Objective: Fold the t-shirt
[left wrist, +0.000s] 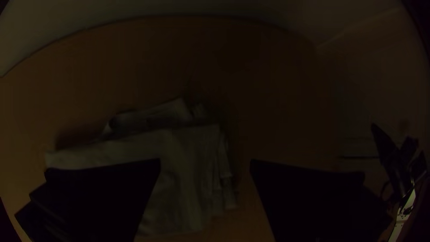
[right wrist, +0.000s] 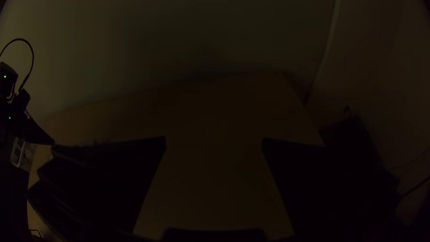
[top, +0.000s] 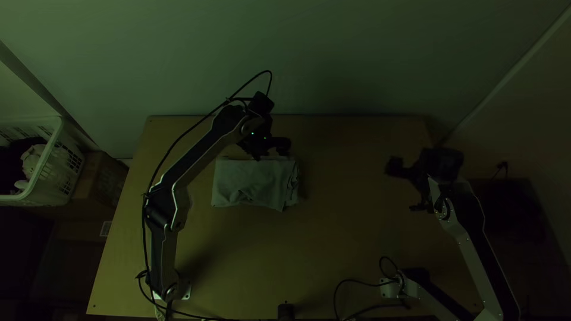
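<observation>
The grey-green t-shirt (top: 253,181) lies folded into a compact, roughly rectangular bundle left of the table's middle, layered edges at its right end. At the bundle's far edge is my left gripper (top: 273,153) in the top view. The left wrist view has my left gripper (left wrist: 205,166) open, one finger over the t-shirt (left wrist: 179,179) and the other past its layered end, no cloth between them. Over the table's right side stands my right gripper (top: 403,187), away from the cloth; in the right wrist view the right gripper (right wrist: 214,143) is open with bare wood beyond.
The wooden table (top: 339,249) has a wall behind its far edge. A white basket (top: 50,160) holding cloth and a cardboard box (top: 101,178) stand beyond the left edge. Black cables (top: 357,282) lie at the near right, and a small black object (top: 286,311) sits at the near edge.
</observation>
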Robot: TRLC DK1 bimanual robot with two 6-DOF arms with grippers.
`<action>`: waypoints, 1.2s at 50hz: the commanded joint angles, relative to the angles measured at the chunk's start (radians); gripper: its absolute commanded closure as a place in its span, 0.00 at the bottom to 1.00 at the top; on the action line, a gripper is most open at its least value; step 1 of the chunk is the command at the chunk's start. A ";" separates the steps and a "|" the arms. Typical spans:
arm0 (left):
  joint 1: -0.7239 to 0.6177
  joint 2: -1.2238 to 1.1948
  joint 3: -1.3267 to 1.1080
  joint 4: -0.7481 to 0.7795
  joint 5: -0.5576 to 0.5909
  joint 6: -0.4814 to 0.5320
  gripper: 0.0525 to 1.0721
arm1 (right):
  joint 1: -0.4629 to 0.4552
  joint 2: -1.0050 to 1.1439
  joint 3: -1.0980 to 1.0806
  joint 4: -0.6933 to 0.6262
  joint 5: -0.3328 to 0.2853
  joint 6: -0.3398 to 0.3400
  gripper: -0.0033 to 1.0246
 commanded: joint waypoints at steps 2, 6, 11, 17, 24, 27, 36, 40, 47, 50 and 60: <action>0.053 -0.114 -0.036 0.006 0.011 0.035 0.04 | 0.003 -0.008 0.047 0.042 -0.025 -0.034 0.04; 0.094 -0.163 -0.051 0.006 0.011 0.055 0.04 | 0.003 -0.009 0.064 0.077 -0.041 -0.057 0.04; 0.146 -0.237 -0.096 0.022 0.012 0.085 0.04 | 0.003 -0.008 0.093 0.094 -0.048 -0.086 0.04; 0.214 -0.341 -0.174 0.061 0.025 0.133 0.04 | -0.003 -0.011 0.128 0.126 -0.056 -0.119 0.04; 0.307 -0.455 -0.257 0.088 0.034 0.180 0.04 | -0.015 -0.017 0.182 0.160 -0.062 -0.129 0.04; 0.350 -0.507 -0.290 0.107 0.034 0.193 0.04 | -0.021 -0.021 0.199 0.177 -0.064 -0.126 0.04; 0.490 -0.659 -0.389 0.161 0.041 0.237 0.04 | -0.032 -0.055 0.251 0.205 -0.064 -0.136 0.04; 0.542 -0.722 -0.436 0.174 0.043 0.266 0.04 | -0.038 -0.072 0.266 0.221 -0.064 -0.136 0.04; 0.654 -0.903 -0.619 0.365 0.041 0.289 0.04 | -0.049 -0.130 0.266 0.266 -0.062 -0.142 0.04; 0.699 -0.962 -0.665 0.394 0.040 0.289 0.04 | -0.052 -0.162 0.257 0.277 -0.062 -0.145 0.04; 0.834 -1.154 -0.836 0.529 0.040 0.296 0.04 | -0.060 -0.294 0.168 0.381 -0.062 -0.192 0.04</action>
